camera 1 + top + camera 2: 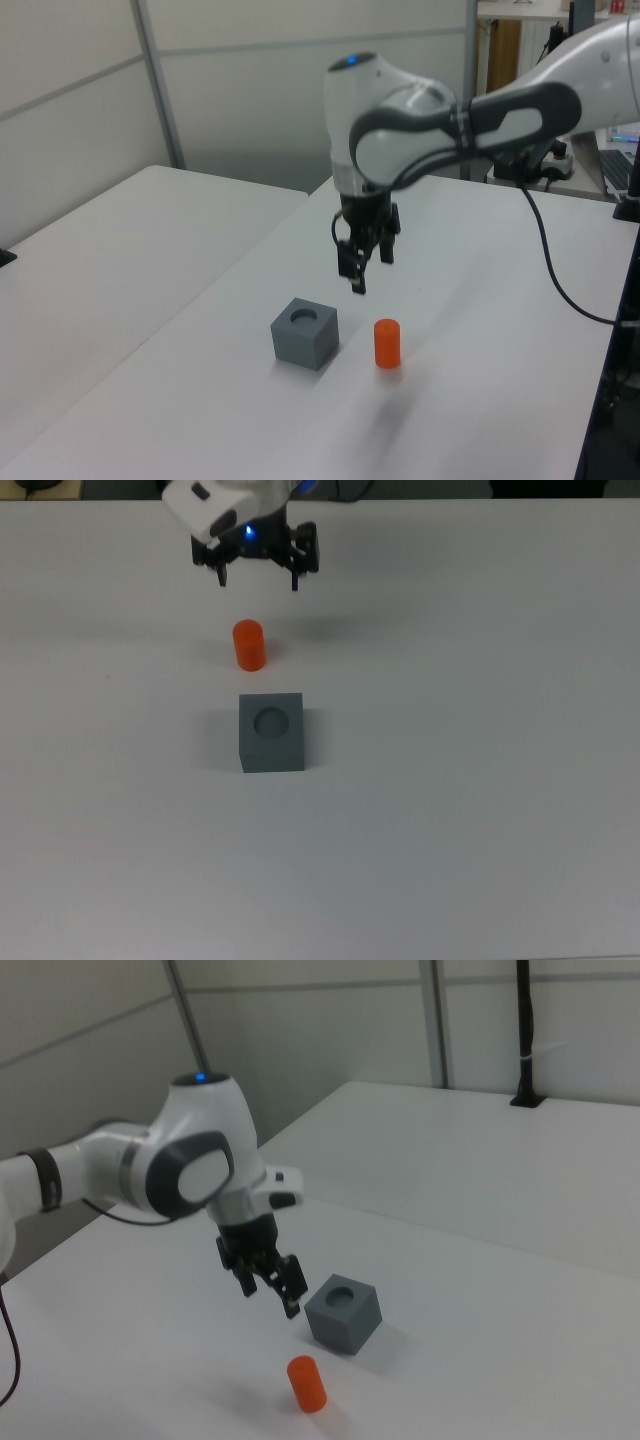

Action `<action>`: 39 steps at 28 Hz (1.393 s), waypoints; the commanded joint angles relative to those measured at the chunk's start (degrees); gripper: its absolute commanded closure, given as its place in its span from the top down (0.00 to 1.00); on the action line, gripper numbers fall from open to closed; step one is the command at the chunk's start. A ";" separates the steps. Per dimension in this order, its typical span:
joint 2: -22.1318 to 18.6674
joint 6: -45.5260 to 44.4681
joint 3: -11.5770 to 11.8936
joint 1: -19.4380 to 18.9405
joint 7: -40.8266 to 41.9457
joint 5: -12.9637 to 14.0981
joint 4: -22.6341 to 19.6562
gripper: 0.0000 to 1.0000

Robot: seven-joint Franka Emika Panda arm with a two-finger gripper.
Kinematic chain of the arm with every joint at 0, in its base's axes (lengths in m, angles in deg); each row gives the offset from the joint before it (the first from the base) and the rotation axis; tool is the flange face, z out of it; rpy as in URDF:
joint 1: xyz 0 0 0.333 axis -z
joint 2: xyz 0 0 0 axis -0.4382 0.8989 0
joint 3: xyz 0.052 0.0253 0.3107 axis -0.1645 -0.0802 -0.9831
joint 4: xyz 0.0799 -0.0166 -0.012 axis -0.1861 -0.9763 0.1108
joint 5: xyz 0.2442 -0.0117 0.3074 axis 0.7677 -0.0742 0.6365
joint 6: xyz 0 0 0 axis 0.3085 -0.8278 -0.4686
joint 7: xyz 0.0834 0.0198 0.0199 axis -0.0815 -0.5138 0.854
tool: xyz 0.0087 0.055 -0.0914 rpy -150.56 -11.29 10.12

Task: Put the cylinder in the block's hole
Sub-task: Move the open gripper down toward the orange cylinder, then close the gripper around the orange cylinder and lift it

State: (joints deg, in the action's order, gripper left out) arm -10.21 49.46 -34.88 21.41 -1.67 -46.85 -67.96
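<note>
The orange cylinder (249,645) stands upright on the white table, right beside the dark grey block (271,745). The block's round hole (271,721) faces up. In the left view the cylinder (387,343) is to the right of the block (304,340); in the right view the cylinder (307,1384) is nearer the camera than the block (343,1320). My gripper (258,580) hangs open and empty in the air, fingers pointing down. It is a little past the cylinder, on the side away from the block. It shows as well in the left view (368,272) and the right view (270,1297).
The white table (480,780) stretches wide around the two objects. A second white table (120,240) stands on the left view's left. A black cable (548,230) trails from the arm on the left view's right.
</note>
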 commanded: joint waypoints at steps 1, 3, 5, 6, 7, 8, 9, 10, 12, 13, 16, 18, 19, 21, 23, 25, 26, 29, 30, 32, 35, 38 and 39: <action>-1.12 8.51 -0.09 -0.08 0.57 -3.20 -9.10 1.00; -1.04 10.20 -0.09 -0.08 0.65 -4.70 -10.87 1.00; -0.86 11.78 -0.09 -0.08 0.65 -5.49 -12.28 1.00; -0.42 13.35 -0.09 -0.08 0.65 -5.76 -13.24 1.00; -0.07 13.80 -0.09 0.09 0.65 -5.76 -13.43 1.00; 0.19 14.07 0.00 0.18 0.65 -5.76 -13.43 1.00; 0.54 14.16 -0.09 0.27 0.65 -5.85 -13.43 1.00; 0.98 14.25 0.00 0.35 0.65 -6.11 -13.43 1.00; 2.39 14.42 0.00 1.06 0.65 -7.34 -13.43 1.00; 2.65 14.68 0.00 1.15 0.65 -7.60 -13.43 1.00; 3.88 16.35 0.00 1.59 0.65 -7.69 -13.69 1.00; 4.50 17.67 0.00 1.76 0.57 -7.69 -13.69 1.00; 4.50 17.76 0.00 1.94 0.57 -7.69 -13.69 0.97; 4.50 17.76 0.00 2.29 0.57 -7.69 -13.69 0.88; 4.59 17.85 0.00 2.29 0.65 -7.87 -13.78 0.72; 4.68 17.94 0.00 2.29 0.65 -7.87 -13.78 0.62; 4.77 17.94 0.00 2.29 0.74 -7.87 -13.78 0.55; 4.68 17.94 0.17 2.38 2.40 -7.87 -13.87 0.33; 4.68 17.94 0.26 2.38 2.76 -7.87 -13.87 0.28; 4.77 17.85 0.35 2.38 2.94 -7.87 -13.78 0.19; 4.59 17.59 0.35 2.38 3.03 -7.78 -13.69 0.06; 4.15 17.06 0.44 2.29 3.03 -7.78 -13.17 0.02; 3.72 16.71 0.44 2.29 3.03 -7.69 -12.73 0.02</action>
State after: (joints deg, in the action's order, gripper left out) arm -5.07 65.89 -34.80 23.64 0.16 -53.62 -80.72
